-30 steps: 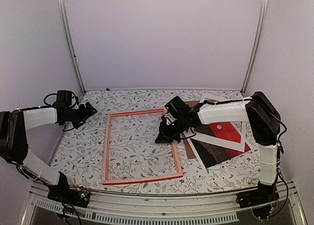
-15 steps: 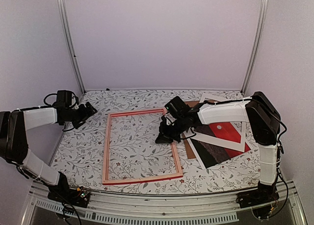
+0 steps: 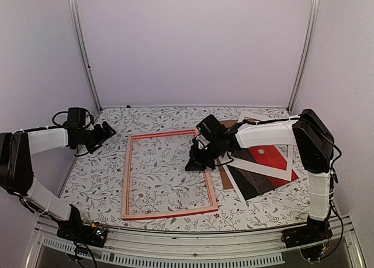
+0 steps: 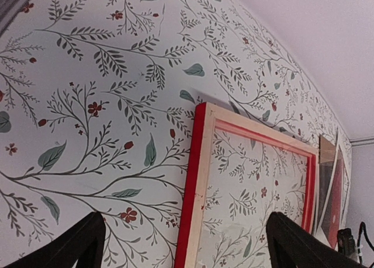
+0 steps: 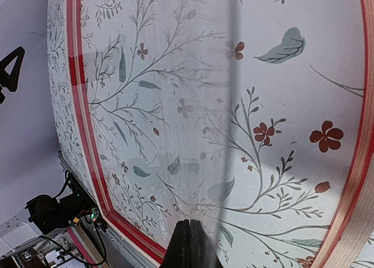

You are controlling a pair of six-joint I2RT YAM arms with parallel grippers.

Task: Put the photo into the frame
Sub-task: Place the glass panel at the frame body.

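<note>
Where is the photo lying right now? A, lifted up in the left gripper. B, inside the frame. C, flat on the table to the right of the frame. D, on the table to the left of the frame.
C: the photo lies flat to the right of the frame, whose opening shows only the floral tablecloth.

Top camera looks down from behind; both wrist cameras sit close, all 3 sharing the frame.
</note>
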